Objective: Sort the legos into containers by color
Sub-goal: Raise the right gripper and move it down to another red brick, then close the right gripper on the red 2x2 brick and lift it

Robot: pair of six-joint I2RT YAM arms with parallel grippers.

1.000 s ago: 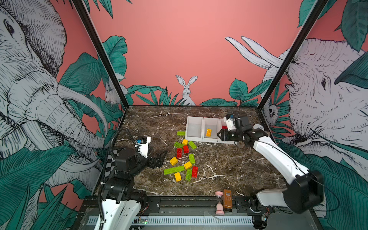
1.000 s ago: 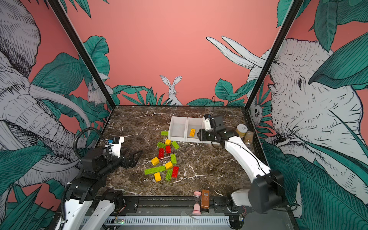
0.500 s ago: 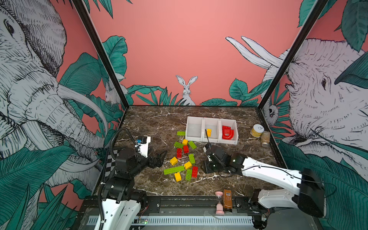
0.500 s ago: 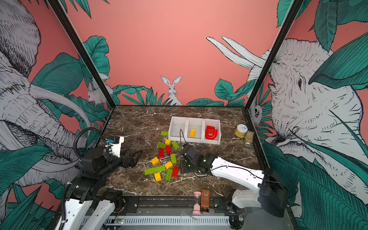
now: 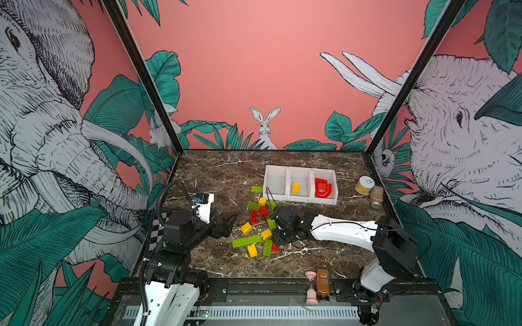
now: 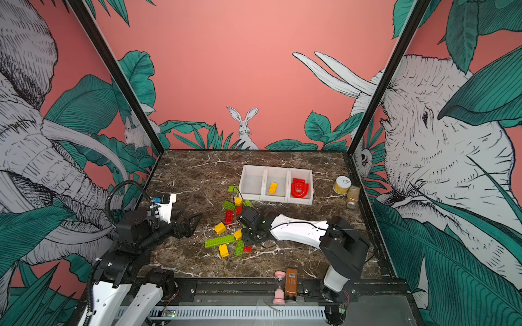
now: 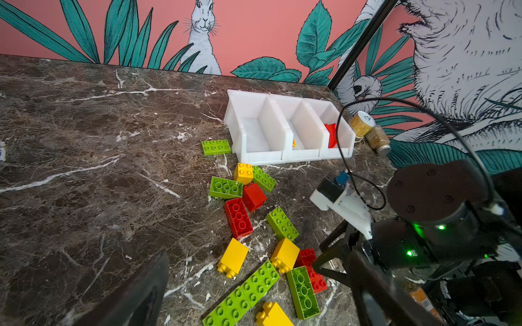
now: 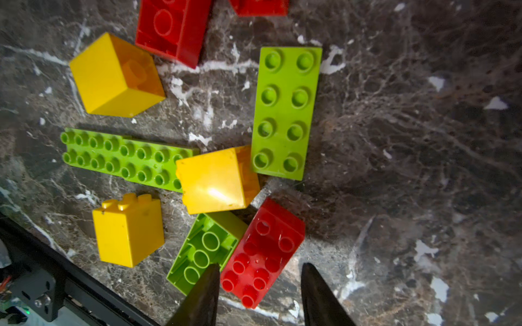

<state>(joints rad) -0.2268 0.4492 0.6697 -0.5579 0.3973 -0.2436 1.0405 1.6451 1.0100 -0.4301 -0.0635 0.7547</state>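
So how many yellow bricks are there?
5 yellow bricks: one in the middle bin, one just in front of the bins, three in the loose pile nearer the robot. The right arm may hide more.

— Where are the top views looking from?
— Both are sitting high at the front, side by side, looking down over the whole counter (image 5: 226,175) toward the bins (image 5: 299,198).
— And the wrists?
— The left is looking low across the bricks (image 7: 238,217) to the bins, at middle range. The right is hanging close above the bricks, facing down. All four are sharing that pile.
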